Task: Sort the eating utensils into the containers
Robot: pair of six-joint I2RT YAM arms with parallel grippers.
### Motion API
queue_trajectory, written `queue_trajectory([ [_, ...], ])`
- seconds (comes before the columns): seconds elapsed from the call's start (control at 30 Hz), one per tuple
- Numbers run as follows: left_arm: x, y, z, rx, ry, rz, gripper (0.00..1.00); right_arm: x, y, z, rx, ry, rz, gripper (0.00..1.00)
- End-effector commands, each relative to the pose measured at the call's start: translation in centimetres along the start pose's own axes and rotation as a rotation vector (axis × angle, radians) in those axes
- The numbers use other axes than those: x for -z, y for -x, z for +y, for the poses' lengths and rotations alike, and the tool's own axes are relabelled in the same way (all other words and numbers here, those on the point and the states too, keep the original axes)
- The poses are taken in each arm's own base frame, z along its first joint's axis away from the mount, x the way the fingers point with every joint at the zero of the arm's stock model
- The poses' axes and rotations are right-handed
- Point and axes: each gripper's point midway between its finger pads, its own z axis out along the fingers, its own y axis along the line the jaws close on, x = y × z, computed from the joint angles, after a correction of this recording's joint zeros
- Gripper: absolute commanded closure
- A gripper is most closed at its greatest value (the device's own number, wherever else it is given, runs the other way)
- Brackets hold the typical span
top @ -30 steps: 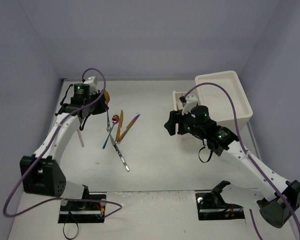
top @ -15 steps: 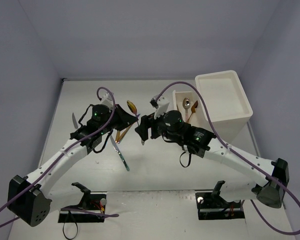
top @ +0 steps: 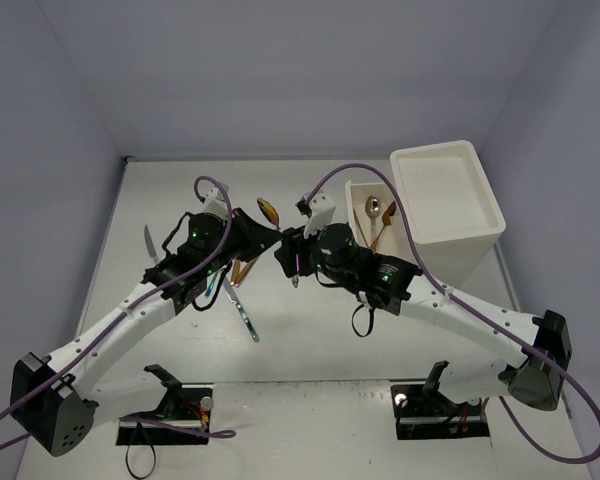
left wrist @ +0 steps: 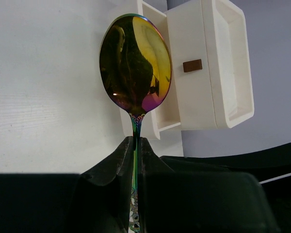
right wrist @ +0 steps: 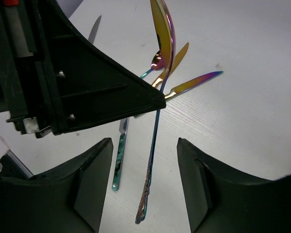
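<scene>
The white wood-grain surface and the boxy white plastic drawer unit at its far right corner lie as they did one second ago. Both arms have changed position. The left arm, which then reached to the far left, now extends to the centre. The right arm, which was then at the drawer unit, now meets it there. It closed the last gap during the past half second.

The left fingers are fully closed on the thin handle of the iridescent gold-purple metal spoon, which is held off the surface. The right fingers stand partly apart, one on each side of that handle without touching it. They hold nothing.

Counts:
- Arms: two.
- Drawer units: one.
- Shallow cream-white drawers pulled out: one.
- Small brown handles in view: one.
- Utensils in the open drawer: one silver spoon and two gold utensils.
- Utensils on the surface, seen from the right wrist: five.
  - one silver knife blade
  - one blue-green-handled piece
  - one gold-and-purple knife
  - one gold piece
  - one small purple-pink spoon
- Utensils held: one.
</scene>
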Motion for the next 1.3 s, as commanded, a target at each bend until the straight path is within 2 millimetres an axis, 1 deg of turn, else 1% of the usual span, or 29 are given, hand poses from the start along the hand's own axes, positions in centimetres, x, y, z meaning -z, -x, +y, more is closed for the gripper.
queue_trajectory([
  [0.0,1.5,2.8,-5.1,-0.009,-0.159,-0.107,1.0,-0.7,1.9,0.6,-0.025,-0.005,-0.075,0.57],
  [0.23,1.7,2.5,-6.0,-0.043,-0.18,-0.099,1.0,-1.4,1.0,0.7,-0.019,-0.013,-0.053,0.66],
  [0.27,1.6,2.4,-5.9,-0.049,-0.177,-0.097,1.0,-1.4,1.0,0.7,-0.018,-0.018,-0.055,0.7],
  [0.43,1.4,1.9,-5.0,-0.079,-0.156,-0.093,1.0,-1.2,1.2,0.0,-0.018,-0.056,-0.072,0.99],
  [0.47,1.3,1.9,-4.6,-0.085,-0.143,-0.1,0.97,-1.1,1.3,-0.3,-0.016,-0.069,-0.077,1.0],
  [0.5,1.3,1.9,-4.1,-0.092,-0.125,-0.106,0.91,-1.0,1.3,-0.6,-0.013,-0.083,-0.08,1.0],
  [0.57,1.3,1.7,-2.7,-0.105,-0.076,-0.107,0.76,-0.7,1.2,-1.2,-0.005,-0.107,-0.082,1.0],
  [0.63,1.5,1.9,-1.6,-0.14,-0.028,-0.121,0.6,-0.4,1.2,-2.1,0.005,-0.145,-0.083,1.0],
  [0.67,1.7,2.1,-1.1,-0.172,-0.006,-0.129,0.53,-0.3,1.2,-2.7,0.012,-0.17,-0.083,1.0],
  [0.7,2.1,2.1,-0.6,-0.204,0.02,-0.124,0.5,-0.2,1.1,-3.1,0.022,-0.186,-0.078,1.0],
  [0.77,3.1,2.7,0.0,-0.275,0.071,-0.135,0.43,0.1,1.2,-4.8,0.034,-0.245,-0.069,1.0],
  [0.83,4.1,3.7,0.7,-0.341,0.13,-0.165,0.4,0.3,1.2,-6.4,0.035,-0.287,-0.056,1.0],
  [0.9,5.3,4.6,1.4,-0.415,0.19,-0.184,0.4,0.4,1.4,-8.6,0.021,-0.327,-0.049,1.0],
  [0.93,6.1,5.1,2.2,-0.457,0.239,-0.194,0.4,0.7,1.7,-10.3,0.006,-0.354,-0.052,1.0],
  [1.0,7.3,5.8,3.3,-0.565,0.31,-0.195,0.4,1.2,1.4,-12.7,0.009,-0.404,-0.029,1.0],
  [1.03,7.8,6.0,4.2,-0.612,0.35,-0.185,0.4,1.5,1.3,-13.9,0.012,-0.43,-0.019,1.0],
  [1.1,8.5,6.0,5.7,-0.663,0.418,-0.155,0.4,1.7,1.0,-15.6,0.016,-0.464,0.004,1.0],
  [1.17,8.9,6.1,6.8,-0.714,0.461,-0.136,0.39,2.0,0.9,-18.0,0.008,-0.505,0.023,1.0],
  [1.23,8.9,5.6,8.1,-0.735,0.482,-0.104,0.38,2.0,0.4,-19.9,0.011,-0.538,0.046,1.0],
  [1.27,8.8,5.2,8.7,-0.739,0.488,-0.086,0.38,1.8,0.2,-20.5,0.019,-0.549,0.06,1.0],
])
